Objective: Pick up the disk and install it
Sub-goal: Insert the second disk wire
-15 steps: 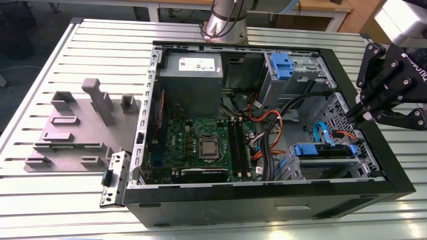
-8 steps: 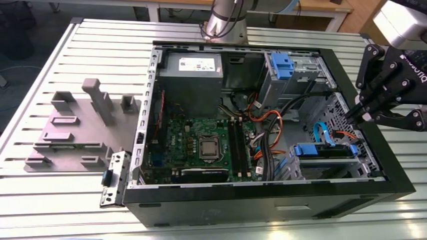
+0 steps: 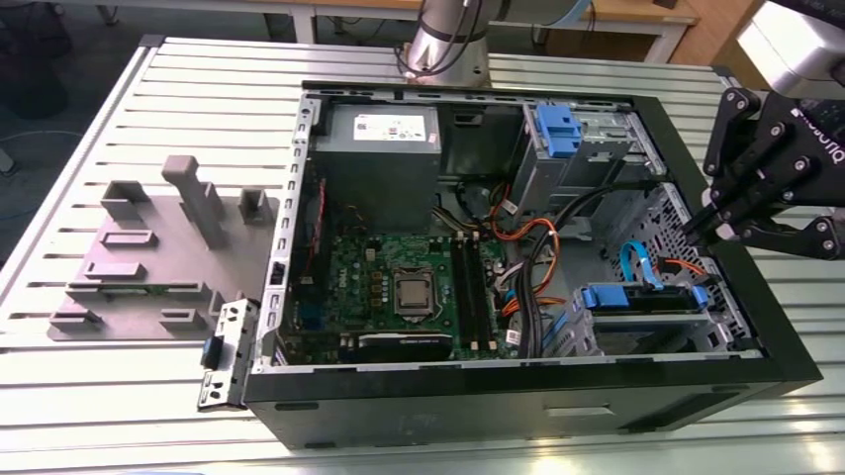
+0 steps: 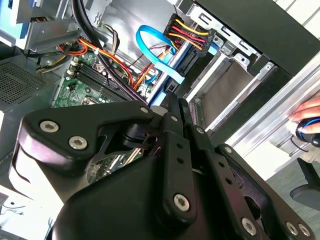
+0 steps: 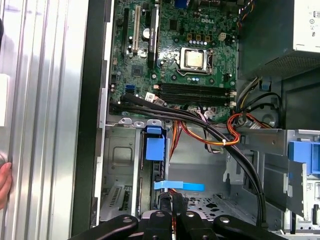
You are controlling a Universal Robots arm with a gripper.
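Slatted metal table (image 3: 198, 109), open PC case (image 3: 528, 396) on it, grey slotted fixture (image 3: 133, 267) beside, metal bracket (image 3: 228, 356) between.

A table (image 3: 79, 148) of pale ribbed metal slats spans the scene under soft, even light. Beyond its far edge lies a dark grey floor (image 3: 133, 25). A workbench (image 3: 343, 6) with a wooden top and pale legs stands there, and a wooden panel (image 3: 719, 40) stands toward the exterior view's right.

The gripper (image 5: 171, 205) hung over the open computer case (image 5: 95, 100) near a blue carrier tab (image 5: 154, 146), black cables (image 5: 200, 125) crossing beside the motherboard (image 5: 170, 55).
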